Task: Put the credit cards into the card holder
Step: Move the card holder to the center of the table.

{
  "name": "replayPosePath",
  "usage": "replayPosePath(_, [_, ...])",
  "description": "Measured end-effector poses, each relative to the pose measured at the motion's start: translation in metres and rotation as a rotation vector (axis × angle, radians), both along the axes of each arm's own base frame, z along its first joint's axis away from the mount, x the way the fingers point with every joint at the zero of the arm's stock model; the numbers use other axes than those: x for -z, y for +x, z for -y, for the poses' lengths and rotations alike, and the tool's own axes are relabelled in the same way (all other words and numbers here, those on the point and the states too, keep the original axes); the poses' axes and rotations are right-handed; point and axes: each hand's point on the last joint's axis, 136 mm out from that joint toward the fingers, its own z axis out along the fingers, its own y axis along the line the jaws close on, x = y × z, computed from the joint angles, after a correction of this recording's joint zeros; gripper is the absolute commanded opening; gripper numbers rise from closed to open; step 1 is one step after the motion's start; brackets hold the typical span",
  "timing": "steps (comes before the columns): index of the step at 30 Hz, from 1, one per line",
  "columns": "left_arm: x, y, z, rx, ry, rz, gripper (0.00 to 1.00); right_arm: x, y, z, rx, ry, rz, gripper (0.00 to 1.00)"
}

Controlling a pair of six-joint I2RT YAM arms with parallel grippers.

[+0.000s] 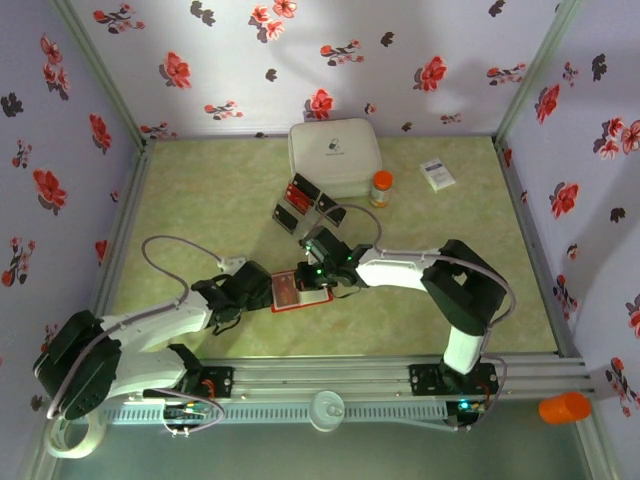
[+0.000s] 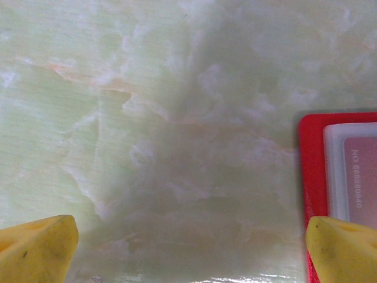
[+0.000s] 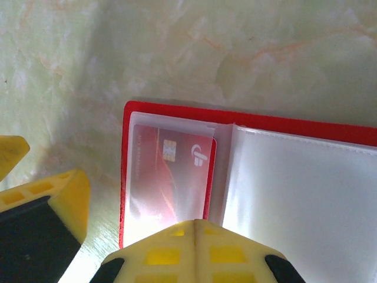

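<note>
The card holder (image 1: 285, 292) lies open on the table, red outside with pale clear pockets (image 3: 294, 194). One red credit card (image 3: 171, 168) sits inside its left pocket, its right edge poking out toward the spine. My right gripper (image 3: 194, 227) is shut, its tips over the near edge of that card; I cannot tell whether it pinches it. My left gripper (image 2: 188, 253) stands wide open over bare table just left of the card holder (image 2: 312, 171), nothing between its fingers (image 2: 35, 247). More credit cards (image 1: 297, 192) stand in a clear rack.
A big white lidded box (image 1: 335, 155) stands at the back, with an orange-capped bottle (image 1: 381, 187) to its right and a small white printed box (image 1: 437, 174) further right. The two grippers are close together around the card holder. Floral walls enclose the table.
</note>
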Motion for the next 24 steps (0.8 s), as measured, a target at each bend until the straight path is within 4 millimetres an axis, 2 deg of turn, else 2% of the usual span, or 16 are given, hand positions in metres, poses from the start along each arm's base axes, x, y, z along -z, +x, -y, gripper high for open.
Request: replayPosePath(24, [0.02,-0.002,-0.002,0.008,0.041,-0.032,1.0,0.02,0.004,-0.005,-0.008,-0.038,-0.02,0.01])
